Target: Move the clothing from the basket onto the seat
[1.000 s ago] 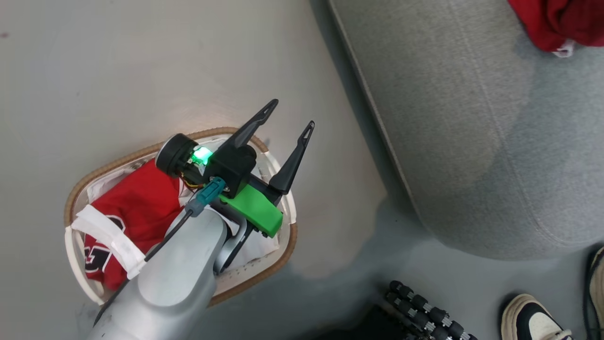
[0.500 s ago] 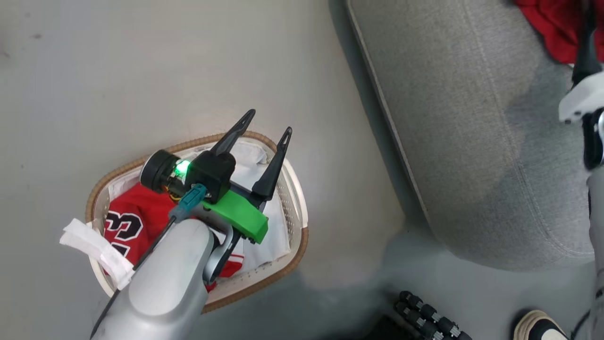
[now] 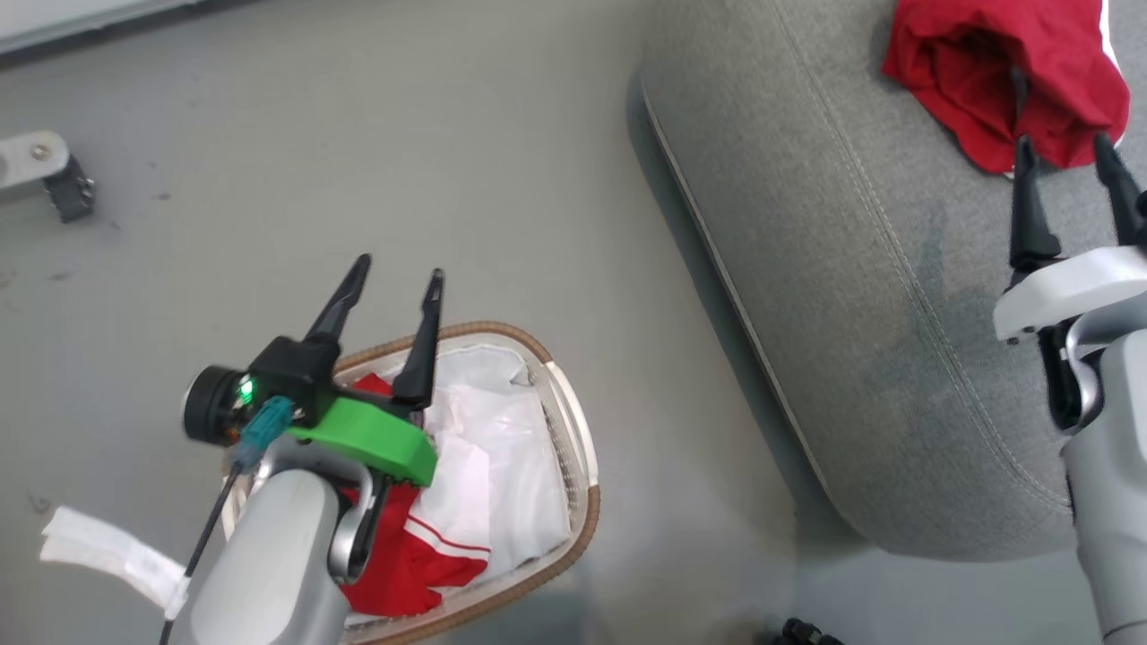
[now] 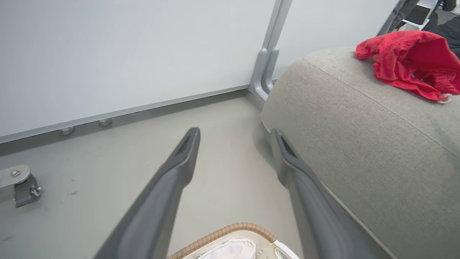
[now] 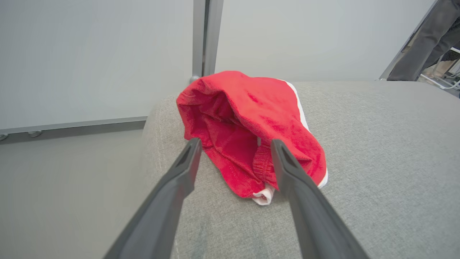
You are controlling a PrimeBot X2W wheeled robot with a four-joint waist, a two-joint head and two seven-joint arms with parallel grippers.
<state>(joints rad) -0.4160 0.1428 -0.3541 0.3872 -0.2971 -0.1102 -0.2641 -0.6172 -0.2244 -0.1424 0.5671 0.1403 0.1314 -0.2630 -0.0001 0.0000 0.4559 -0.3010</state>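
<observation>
Right gripper [image 3: 1062, 143], jaws open, has let go of the clothing [image 3: 977, 72]; left gripper [image 3: 400, 267] also open.

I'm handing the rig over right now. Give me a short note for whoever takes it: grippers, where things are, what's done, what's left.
Left gripper: open, empty, above the far rim of the basket.
Right gripper: open, empty, over the seat at the near edge of the red garment.
Done: that red garment lies on the seat.
Left: the striped red garment is in the basket on the white sheet; lift it out and put it on the seat.
</observation>
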